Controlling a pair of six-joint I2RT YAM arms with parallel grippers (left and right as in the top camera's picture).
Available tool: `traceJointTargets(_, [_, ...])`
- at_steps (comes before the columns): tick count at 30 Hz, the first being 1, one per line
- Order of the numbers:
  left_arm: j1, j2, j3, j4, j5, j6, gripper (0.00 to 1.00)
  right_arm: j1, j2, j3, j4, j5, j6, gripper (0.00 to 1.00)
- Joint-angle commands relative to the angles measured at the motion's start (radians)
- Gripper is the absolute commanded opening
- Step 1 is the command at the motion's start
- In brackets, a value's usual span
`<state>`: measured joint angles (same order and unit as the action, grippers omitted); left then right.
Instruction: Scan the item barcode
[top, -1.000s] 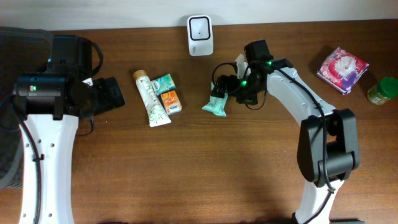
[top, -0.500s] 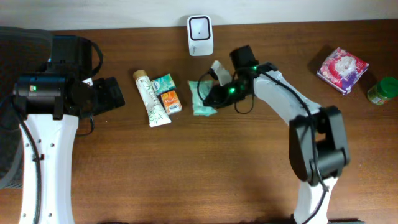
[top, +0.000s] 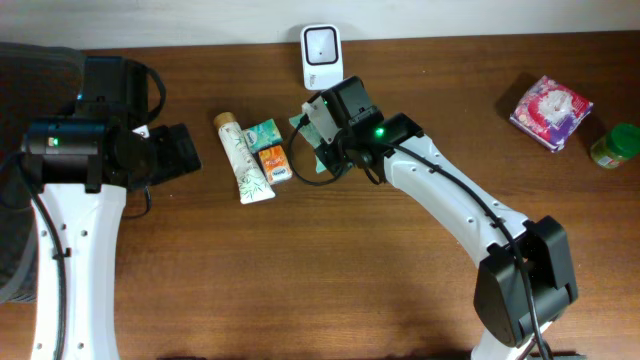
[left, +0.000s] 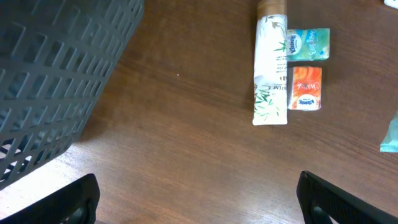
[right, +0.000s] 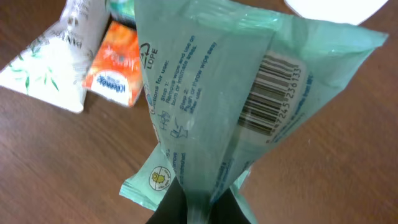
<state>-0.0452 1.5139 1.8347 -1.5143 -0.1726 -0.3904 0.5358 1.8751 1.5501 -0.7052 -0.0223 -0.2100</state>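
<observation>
The right gripper (right: 199, 208) is pinched shut on one edge of the green packet (right: 205, 112) and holds it up, just in front of the white scanner (right: 336, 6). The barcode (right: 277, 93) sits tilted on a crinkly fold, so the scanner may miss it, and the thin pinch could slip. The left gripper (left: 199, 205) hangs wide open, far off. A second ago the packet was further right, away from the scanner.
</observation>
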Motion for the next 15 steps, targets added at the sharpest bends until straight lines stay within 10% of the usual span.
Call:
traceJointTargets(1, [0.003, -0.012, 0.005, 0.002, -0.005, -0.013, 0.99, 0.001, 0.025, 0.004, -0.094, 0.012, 0.004, 0.04])
traceJointTargets(5, [0.003, -0.012, 0.005, 0.002, -0.005, -0.013, 0.99, 0.000, 0.108, 0.004, -0.178, 0.040, -0.021, 0.16])
traceJointTargets(6, [0.003, -0.012, 0.005, 0.002, -0.005, -0.013, 0.99, -0.003, 0.108, 0.004, -0.176, 0.055, 0.026, 0.74])
traceJointTargets(9, [0.003, -0.012, 0.005, 0.002, -0.005, -0.013, 0.99, -0.073, 0.093, 0.100, -0.264, 0.055, 0.359, 0.99])
traceJointTargets(15, [0.003, -0.012, 0.005, 0.002, -0.005, -0.013, 0.99, -0.262, 0.092, 0.187, -0.416, -0.517, 0.597, 0.99])
